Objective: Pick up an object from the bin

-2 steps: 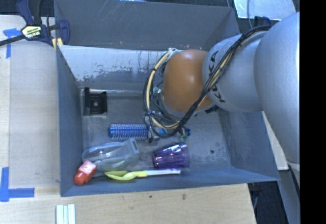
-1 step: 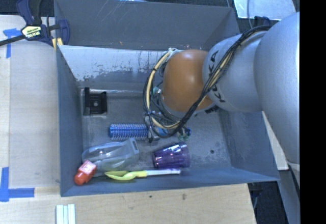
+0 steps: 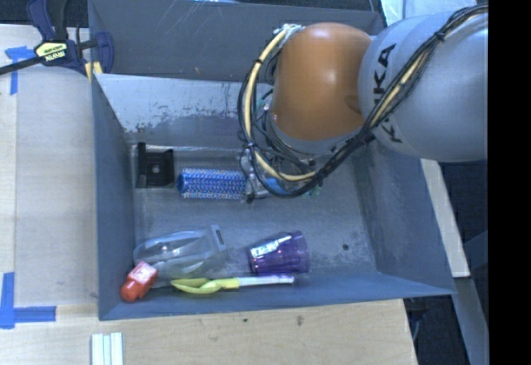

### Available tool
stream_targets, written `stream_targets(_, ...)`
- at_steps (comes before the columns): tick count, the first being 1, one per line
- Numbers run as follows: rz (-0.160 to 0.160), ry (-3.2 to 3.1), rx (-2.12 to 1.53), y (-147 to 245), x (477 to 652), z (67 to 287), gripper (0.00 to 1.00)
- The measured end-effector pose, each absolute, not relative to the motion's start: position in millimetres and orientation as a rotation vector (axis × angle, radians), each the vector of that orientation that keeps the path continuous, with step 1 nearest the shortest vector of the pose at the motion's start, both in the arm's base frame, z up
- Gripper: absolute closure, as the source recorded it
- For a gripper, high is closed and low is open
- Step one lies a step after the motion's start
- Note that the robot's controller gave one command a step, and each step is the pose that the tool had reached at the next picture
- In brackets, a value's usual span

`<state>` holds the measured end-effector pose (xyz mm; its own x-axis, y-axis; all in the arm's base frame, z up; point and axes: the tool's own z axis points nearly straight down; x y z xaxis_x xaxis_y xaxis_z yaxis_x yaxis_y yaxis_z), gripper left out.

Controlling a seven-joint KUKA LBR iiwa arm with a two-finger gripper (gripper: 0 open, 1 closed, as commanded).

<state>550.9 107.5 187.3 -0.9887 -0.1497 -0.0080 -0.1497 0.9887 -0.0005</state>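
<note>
Nearest of all is seen the orange cover (image 3: 319, 81) on the wrist of the arm (image 3: 440, 90), ringed by looped cables (image 3: 249, 110). Most of what lies beneath it, over the middle of the bin (image 3: 112, 189), is hidden. Of the gripper (image 3: 253, 182) only a small metal part is seen, below the cover's left side. Whether it is open or closed cannot be told, and nothing can be seen to be held in it.

That metal part is seen at the right end of a blue bristled roller (image 3: 211, 183), which lies flat along the floor near the bin's back wall. Whether the two touch cannot be made out. A black block (image 3: 153, 166) is set just beside the roller's left end, towards the back left corner.

Along the front edge, a purple cup (image 3: 280, 255) lies on its side near the middle. A clear plastic piece (image 3: 178, 249), hard to make out against the grey floor, lies to its left. Just in front of both, a yellow-green utensil (image 3: 228, 283) with a pale handle lies flat. A small orange-red thing (image 3: 137, 283) is seen in the front left corner. Its kind cannot be told.
</note>
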Motion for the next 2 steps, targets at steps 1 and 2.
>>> stream_targets(1,0.000,3.125,-0.234,107,550.9,187,1.00)
stream_targets(2,0.000,3.127,-0.205,101,559.1,278,1.00)
